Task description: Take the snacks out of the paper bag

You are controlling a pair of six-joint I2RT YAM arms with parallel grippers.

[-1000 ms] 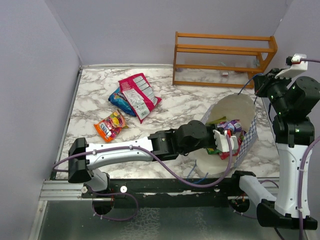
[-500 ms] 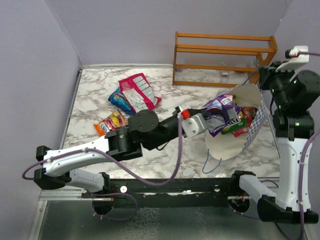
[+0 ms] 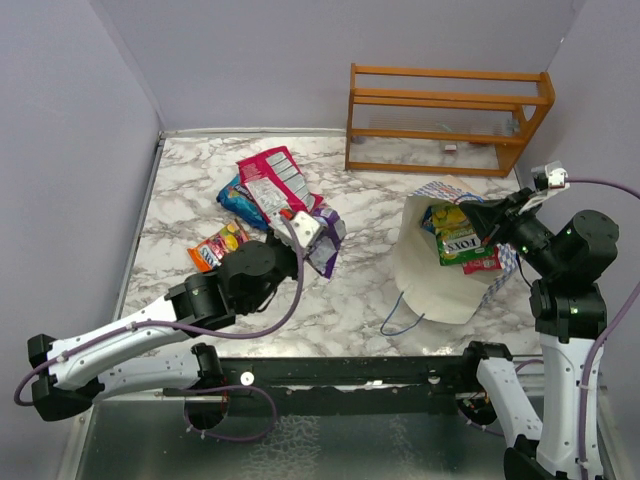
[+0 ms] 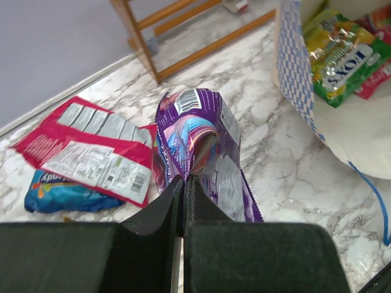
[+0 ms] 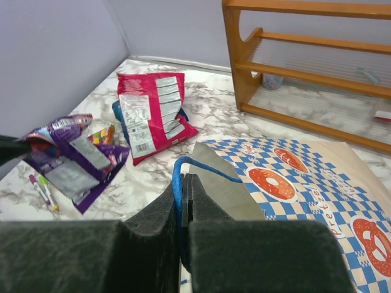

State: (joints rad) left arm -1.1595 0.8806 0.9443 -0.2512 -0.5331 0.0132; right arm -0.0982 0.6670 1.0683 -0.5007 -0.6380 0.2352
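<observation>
Jaws clenched: left gripper (image 4: 184, 178) on purple packet (image 4: 204, 137), right gripper (image 5: 183, 177) on cord handle (image 5: 176, 183) of paper bag (image 3: 430, 290); several snacks (image 3: 275, 190) out, green packet (image 3: 455, 240) left inside.

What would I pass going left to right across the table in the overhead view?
Orange packet → red-pink packet → purple packet → paper bag. The blue chip bag and the rack overlap others, so they are left out.
</observation>
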